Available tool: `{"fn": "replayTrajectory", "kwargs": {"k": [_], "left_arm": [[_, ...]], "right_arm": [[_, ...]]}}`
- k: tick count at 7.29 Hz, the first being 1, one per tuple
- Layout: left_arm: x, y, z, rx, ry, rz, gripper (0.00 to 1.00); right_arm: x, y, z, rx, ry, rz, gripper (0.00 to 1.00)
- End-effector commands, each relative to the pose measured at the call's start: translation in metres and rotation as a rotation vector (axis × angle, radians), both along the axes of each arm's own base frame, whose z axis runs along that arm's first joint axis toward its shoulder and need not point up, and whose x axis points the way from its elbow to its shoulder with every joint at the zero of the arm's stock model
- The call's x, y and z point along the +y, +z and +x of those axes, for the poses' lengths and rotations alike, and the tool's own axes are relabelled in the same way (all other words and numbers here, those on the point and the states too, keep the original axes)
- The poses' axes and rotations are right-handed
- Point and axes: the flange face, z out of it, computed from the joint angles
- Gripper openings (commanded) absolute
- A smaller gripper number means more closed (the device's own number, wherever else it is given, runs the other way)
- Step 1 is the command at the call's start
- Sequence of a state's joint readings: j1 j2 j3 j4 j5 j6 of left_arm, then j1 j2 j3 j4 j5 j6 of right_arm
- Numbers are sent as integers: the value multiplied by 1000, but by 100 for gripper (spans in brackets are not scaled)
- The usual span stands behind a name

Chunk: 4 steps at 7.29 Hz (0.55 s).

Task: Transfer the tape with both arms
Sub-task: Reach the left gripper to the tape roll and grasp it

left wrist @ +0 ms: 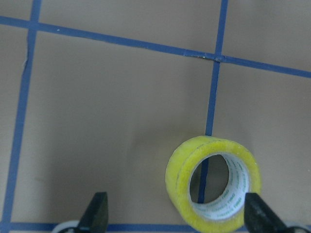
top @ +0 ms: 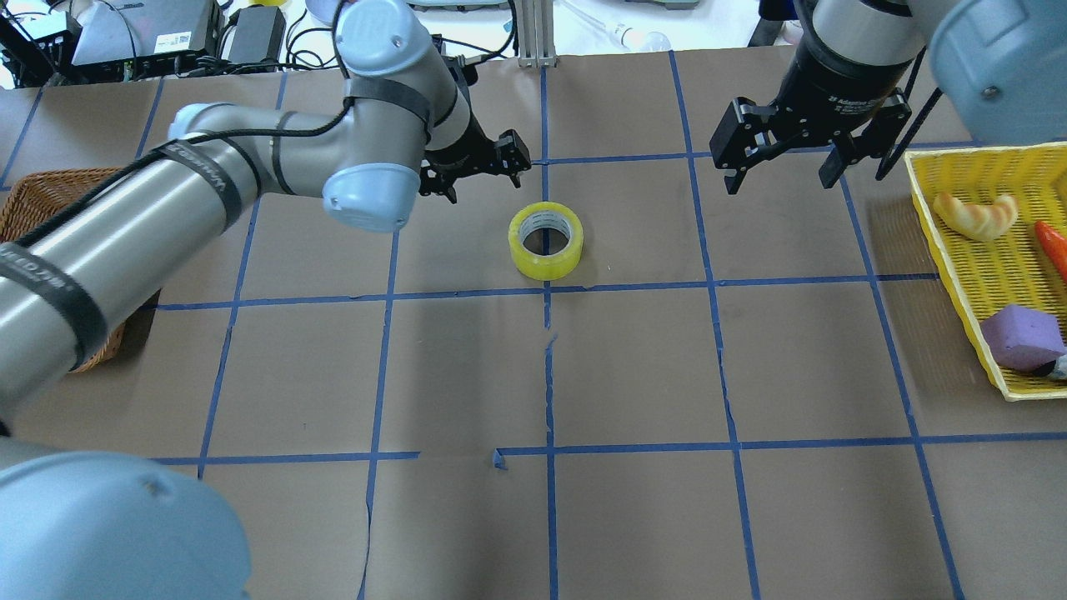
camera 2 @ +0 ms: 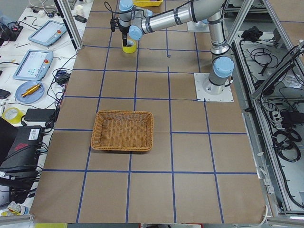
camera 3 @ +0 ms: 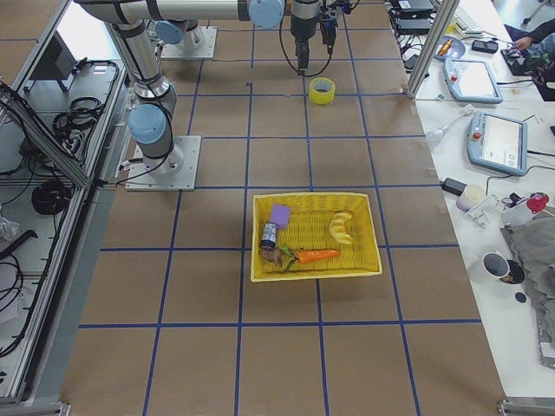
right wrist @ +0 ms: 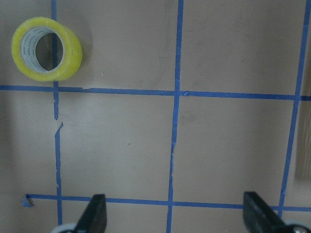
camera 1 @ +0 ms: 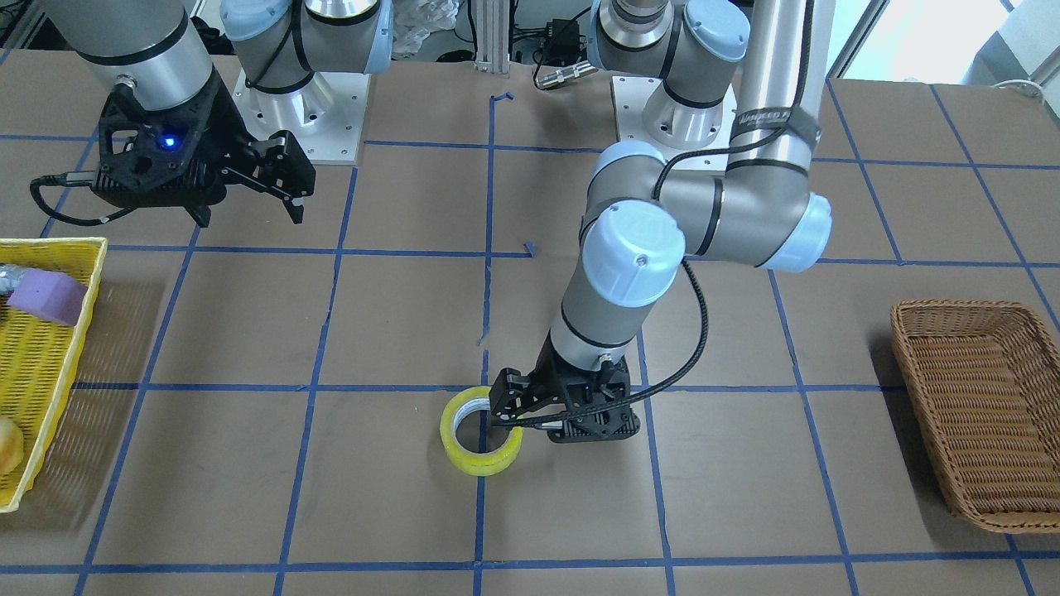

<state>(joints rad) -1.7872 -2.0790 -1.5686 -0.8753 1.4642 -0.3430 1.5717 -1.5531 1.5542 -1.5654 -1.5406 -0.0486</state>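
The yellow tape roll [top: 546, 240] lies flat on the brown table, on a blue grid line near the middle. It also shows in the front view [camera 1: 482, 430] and in both wrist views [left wrist: 214, 183] [right wrist: 47, 48]. My left gripper [top: 483, 175] hangs open well above the table, to one side of the roll [camera 1: 507, 411]. In the left wrist view the roll appears between the two spread fingers, closer to the right one [left wrist: 260, 218], but it does not touch. My right gripper [top: 783, 179] is open and empty, raised and well apart from the tape, near the yellow basket [camera 1: 281, 186].
A yellow mesh basket [top: 944, 242] at the table's right end holds a purple block [top: 1021, 336], a croissant [top: 975, 215] and a carrot. A brown wicker basket [camera 1: 985, 397] stands at the left end, partly under my left arm in the overhead view.
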Motion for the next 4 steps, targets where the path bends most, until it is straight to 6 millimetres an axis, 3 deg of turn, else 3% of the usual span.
{"fn": "replayTrajectory", "kwargs": {"k": [1, 2, 3, 4], "left_arm": [[-3, -61, -26, -56, -22, 18, 98], [-1, -78, -31, -64, -44, 40, 92], [4, -88, -38, -64, -55, 57, 79], [9, -88, -46, -63, -75, 57, 49]], "right_arm": [[2, -10, -1, 13, 3, 12, 100], [2, -12, -2, 16, 4, 15, 100], [3, -17, -2, 16, 3, 25, 100], [4, -20, -4, 31, 3, 33, 100]]}}
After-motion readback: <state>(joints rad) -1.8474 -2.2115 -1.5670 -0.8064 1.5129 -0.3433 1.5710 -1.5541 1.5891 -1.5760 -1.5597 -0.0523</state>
